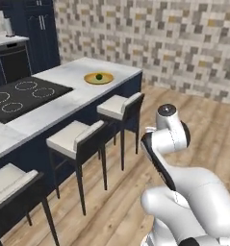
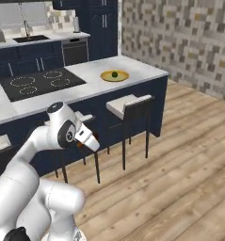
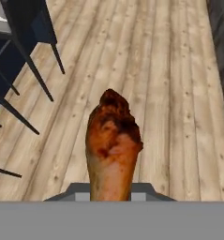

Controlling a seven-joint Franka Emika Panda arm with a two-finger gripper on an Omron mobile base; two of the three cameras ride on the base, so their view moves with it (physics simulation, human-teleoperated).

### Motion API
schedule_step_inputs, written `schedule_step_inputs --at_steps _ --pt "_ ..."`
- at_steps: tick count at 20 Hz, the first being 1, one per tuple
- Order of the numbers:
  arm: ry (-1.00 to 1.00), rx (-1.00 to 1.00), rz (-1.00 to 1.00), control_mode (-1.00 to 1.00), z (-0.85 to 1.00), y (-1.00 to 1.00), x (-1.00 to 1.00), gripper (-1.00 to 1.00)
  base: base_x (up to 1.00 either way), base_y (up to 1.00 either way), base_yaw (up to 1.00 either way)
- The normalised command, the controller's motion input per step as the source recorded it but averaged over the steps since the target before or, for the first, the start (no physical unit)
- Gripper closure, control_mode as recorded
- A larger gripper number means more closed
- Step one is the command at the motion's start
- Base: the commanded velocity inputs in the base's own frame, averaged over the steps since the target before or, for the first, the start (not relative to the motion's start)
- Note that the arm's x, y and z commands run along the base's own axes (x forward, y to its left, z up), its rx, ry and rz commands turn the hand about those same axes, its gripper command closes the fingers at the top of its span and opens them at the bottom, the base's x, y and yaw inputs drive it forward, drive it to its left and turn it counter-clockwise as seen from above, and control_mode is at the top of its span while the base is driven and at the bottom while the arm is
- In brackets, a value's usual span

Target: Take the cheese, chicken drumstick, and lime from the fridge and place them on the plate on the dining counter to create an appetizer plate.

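No readable text, labels, brands, numbers or signs anywhere.

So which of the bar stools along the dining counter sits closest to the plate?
The far stool, the last one toward the tiled wall. It stands just below the counter end where the plate with the lime lies; the other stools are nearer the camera.

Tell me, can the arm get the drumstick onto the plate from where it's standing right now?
Probably not yet. The gripper, shut on the chicken drumstick, hangs low over the floor beside the stools, while the plate, already holding the lime, sits far across the dining counter.
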Motion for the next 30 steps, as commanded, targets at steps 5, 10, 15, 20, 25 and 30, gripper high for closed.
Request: schedule_step_inputs --at_steps 5,10,15,20,25,30 --pt "0.00 0.00 0.00 1.00 0.00 0.00 0.00 1.00 1.00 -1.00 0.44" --pt "0.00 0.00 0.00 1.00 0.00 0.00 0.00 1.00 1.00 -1.00 0.39" --pt "0.00 0.00 0.00 1.00 0.00 0.00 0.00 1.00 0.96 -1.00 0.36" --pt "0.00 0.00 0.00 1.00 0.00 0.00 0.00 1.00 0.82 -1.00 0.32" --pt "0.00 0.00 0.00 1.00 0.00 0.00 0.00 1.00 0.86 -1.00 0.31" --pt "0.00 0.00 0.00 1.00 0.00 0.00 0.00 1.00 1.00 -0.92 0.34"
